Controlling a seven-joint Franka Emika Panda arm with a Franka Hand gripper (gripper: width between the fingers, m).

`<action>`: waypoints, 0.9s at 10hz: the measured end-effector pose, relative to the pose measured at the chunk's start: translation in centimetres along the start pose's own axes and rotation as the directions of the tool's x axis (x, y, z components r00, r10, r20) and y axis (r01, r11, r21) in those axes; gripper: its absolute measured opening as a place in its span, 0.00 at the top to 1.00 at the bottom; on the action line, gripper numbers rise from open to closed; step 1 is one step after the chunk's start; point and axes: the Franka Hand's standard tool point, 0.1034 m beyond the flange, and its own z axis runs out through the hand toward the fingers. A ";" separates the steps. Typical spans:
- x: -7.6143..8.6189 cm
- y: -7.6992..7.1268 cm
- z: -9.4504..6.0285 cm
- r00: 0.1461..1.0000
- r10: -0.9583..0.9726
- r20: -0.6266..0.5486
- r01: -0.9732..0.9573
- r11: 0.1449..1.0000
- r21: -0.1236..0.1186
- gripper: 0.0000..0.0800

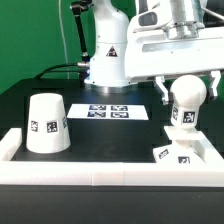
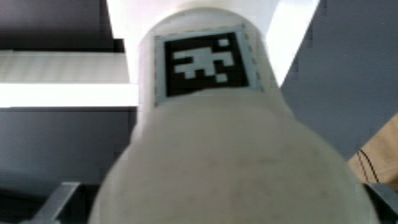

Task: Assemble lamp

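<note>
The round bulb [image 1: 186, 100] stands upright with its neck down on the flat square base [image 1: 172, 154], at the exterior view's front right. My gripper [image 1: 187, 88] straddles the bulb's round head, one finger on each side. The jaws stand closed on the head, with each finger pressed against it. In the wrist view the bulb [image 2: 214, 130] and its tag fill the picture between my gripper [image 2: 222, 208], and only the finger edges show. The tapered shade [image 1: 46, 123] stands mouth down at the exterior view's left, well apart from the gripper.
The marker board [image 1: 110, 111] lies flat at the middle back. A white rail [image 1: 90, 175] frames the table's front and sides, and the base sits against its right corner. The arm's white pedestal [image 1: 107, 60] stands behind the board.
</note>
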 end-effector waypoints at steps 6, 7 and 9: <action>0.0 0.0 0.0 1.000 -0.006 -0.008 0.006 1.000 -0.001 0.13; 0.0 0.0 0.0 1.000 -0.006 -0.008 0.006 1.000 -0.001 0.13; 0.1 0.0 -0.2 1.000 -0.008 -0.010 0.008 1.000 -0.001 0.13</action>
